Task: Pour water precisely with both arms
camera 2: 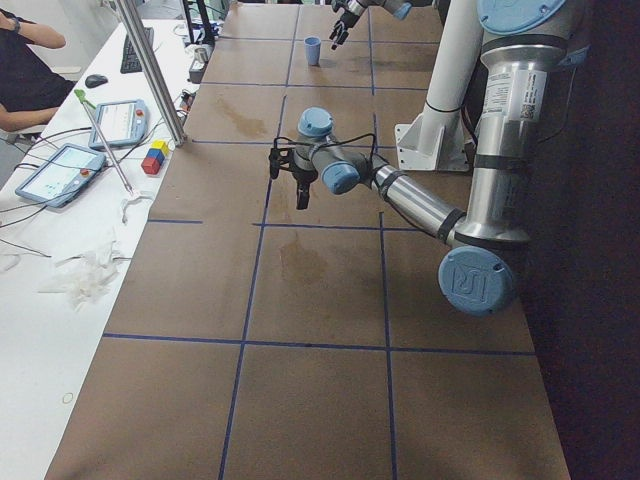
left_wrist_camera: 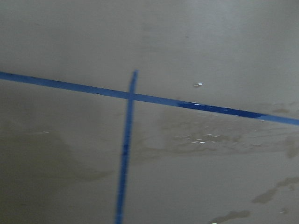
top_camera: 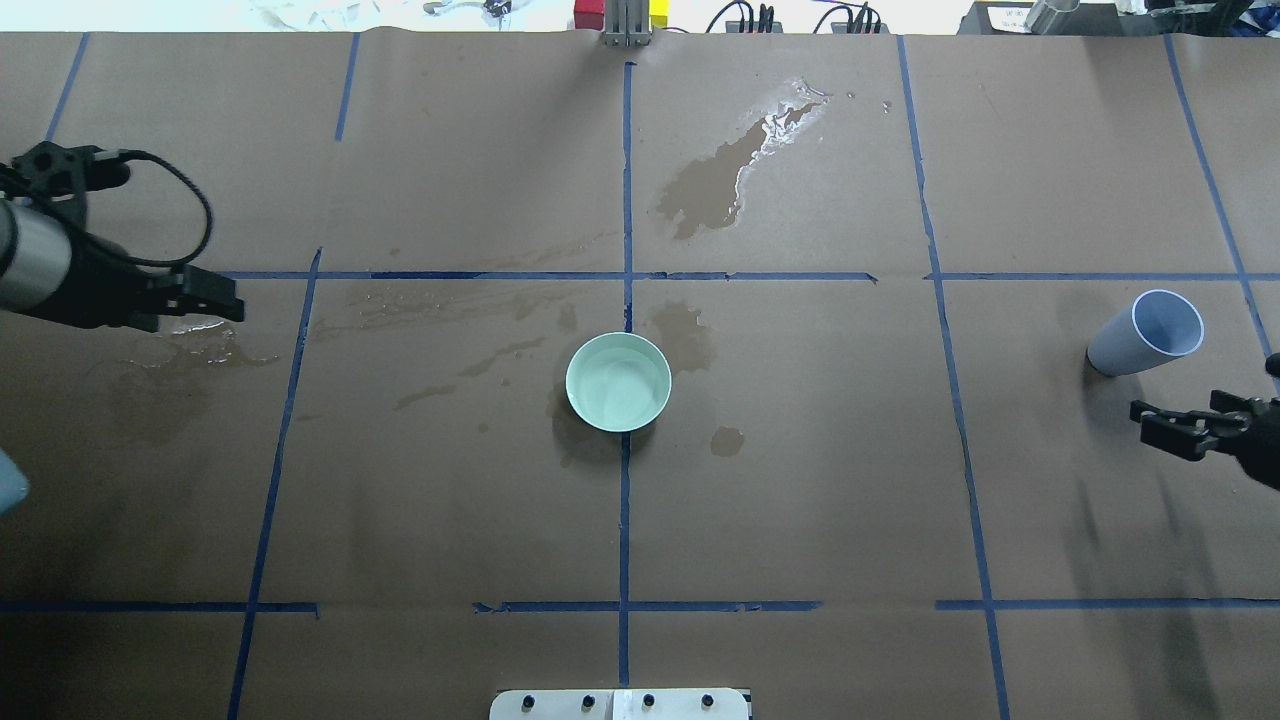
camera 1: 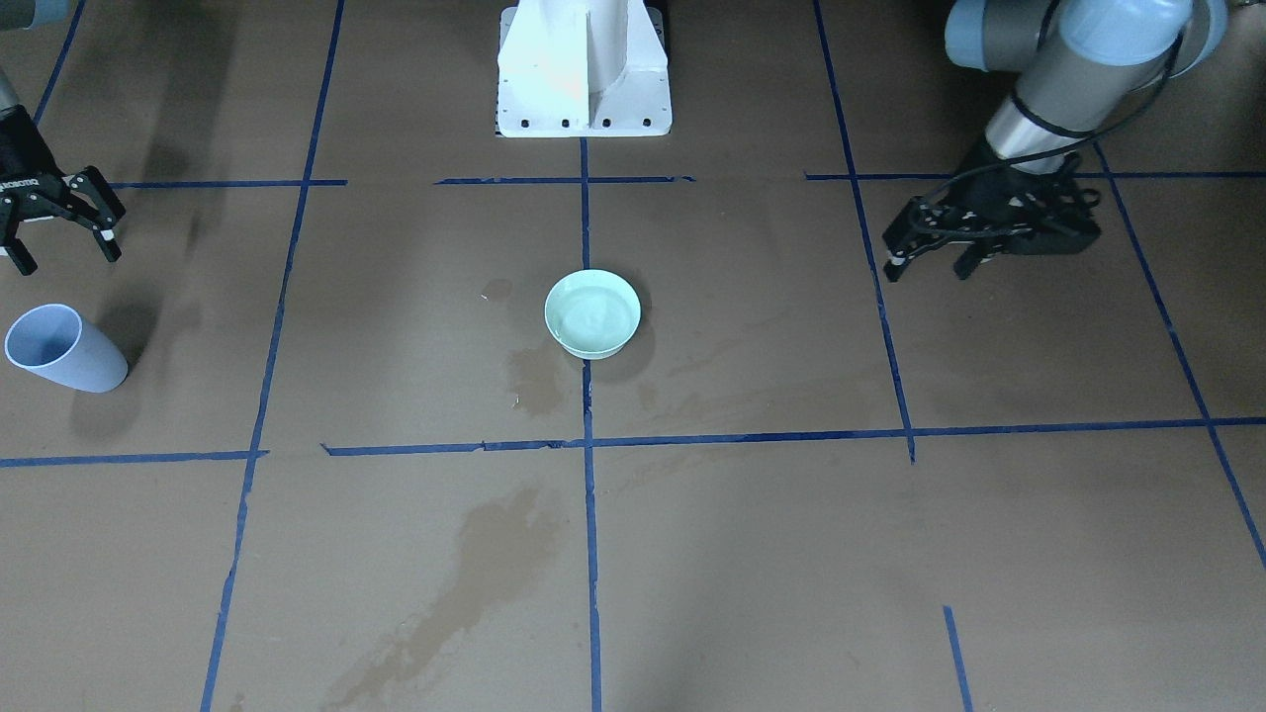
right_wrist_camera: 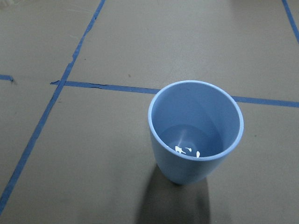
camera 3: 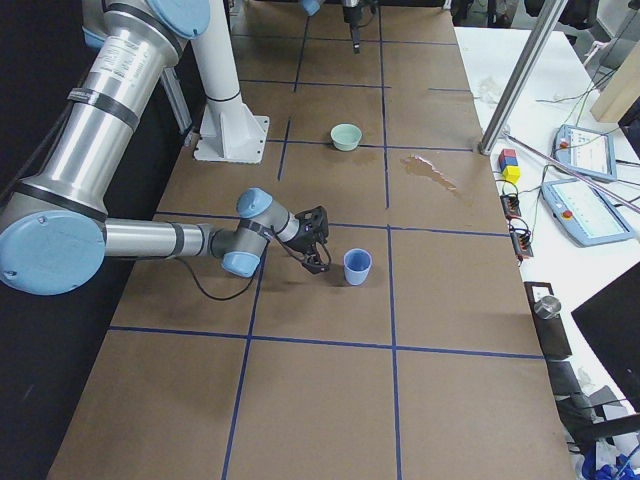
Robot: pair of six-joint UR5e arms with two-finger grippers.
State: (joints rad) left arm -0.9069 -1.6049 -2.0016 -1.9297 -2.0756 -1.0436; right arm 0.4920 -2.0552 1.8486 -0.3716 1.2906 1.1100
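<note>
Water (right_wrist_camera: 189, 139) sits in the cup (right_wrist_camera: 184, 169) — near the right pincer (camera 1: 67, 259).

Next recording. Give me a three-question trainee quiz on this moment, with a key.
1. True or false: the right gripper holds the cup.
2. The bowl is: A on the centre tape line; B touching the cup; C upside down.
3. Fill in: the bowl holds ___.
Key: 1 false; 2 A; 3 nothing.
</note>
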